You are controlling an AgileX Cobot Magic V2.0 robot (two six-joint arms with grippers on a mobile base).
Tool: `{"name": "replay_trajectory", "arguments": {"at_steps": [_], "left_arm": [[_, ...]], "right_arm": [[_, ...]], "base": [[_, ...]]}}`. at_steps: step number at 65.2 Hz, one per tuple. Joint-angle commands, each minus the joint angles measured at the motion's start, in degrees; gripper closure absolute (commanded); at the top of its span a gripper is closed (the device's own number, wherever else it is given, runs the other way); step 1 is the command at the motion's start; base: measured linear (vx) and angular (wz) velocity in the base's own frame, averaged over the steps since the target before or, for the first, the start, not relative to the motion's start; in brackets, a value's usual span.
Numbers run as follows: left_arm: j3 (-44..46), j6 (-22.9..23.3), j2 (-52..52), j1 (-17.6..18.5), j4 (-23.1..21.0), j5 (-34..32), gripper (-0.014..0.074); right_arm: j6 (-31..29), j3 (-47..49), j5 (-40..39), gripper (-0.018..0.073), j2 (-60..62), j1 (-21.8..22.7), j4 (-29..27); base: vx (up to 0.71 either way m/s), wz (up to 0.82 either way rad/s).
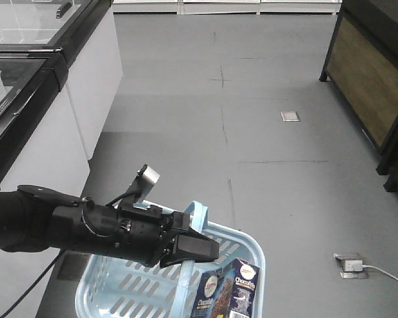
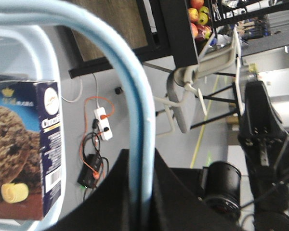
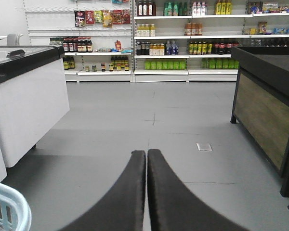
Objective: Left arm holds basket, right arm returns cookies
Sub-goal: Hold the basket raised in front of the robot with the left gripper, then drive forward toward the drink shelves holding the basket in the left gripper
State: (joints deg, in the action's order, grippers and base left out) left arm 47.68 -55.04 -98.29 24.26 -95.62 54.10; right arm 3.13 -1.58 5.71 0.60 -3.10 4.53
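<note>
Jaws of the black jointed left arm (image 1: 86,225) are clamped on the thin blue handle (image 2: 135,91) of the light blue slotted plastic basket (image 1: 252,250). The right arm (image 3: 173,202) has its jaws pressed together on nothing. The dark navy rectangular cookie box (image 1: 229,286) stands inside the basket by its right wall, close to the handle. Reaching in with those jaws unopened would likely topple the box. A hard tug could swing the basket on its thin handle, or bump the left arm.

Basket (image 1: 255,250), light blue, slotted: handle clamped in my left claw (image 1: 191,252). Cookies (image 1: 229,289), navy box: standing inside, right side.
</note>
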Motion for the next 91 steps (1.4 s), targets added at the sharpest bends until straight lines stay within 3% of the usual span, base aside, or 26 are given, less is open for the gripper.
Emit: {"name": "replay_trajectory", "arguments": {"at_steps": [1,91], "left_arm": [[1.36,-1.0,3.25,0.24,-5.86,0.8,0.0603],[1.36,-1.0,3.25,0.24,-5.7,-0.51,0.0603]], "right_arm": [[-0.62,-0.2,-4.43,0.0567,0.71,0.21,0.19],[-0.62,-0.2,-4.43,0.0567,0.71,0.21,0.19]], "base": [[0.0,0.0],[0.01,-0.01]]}}
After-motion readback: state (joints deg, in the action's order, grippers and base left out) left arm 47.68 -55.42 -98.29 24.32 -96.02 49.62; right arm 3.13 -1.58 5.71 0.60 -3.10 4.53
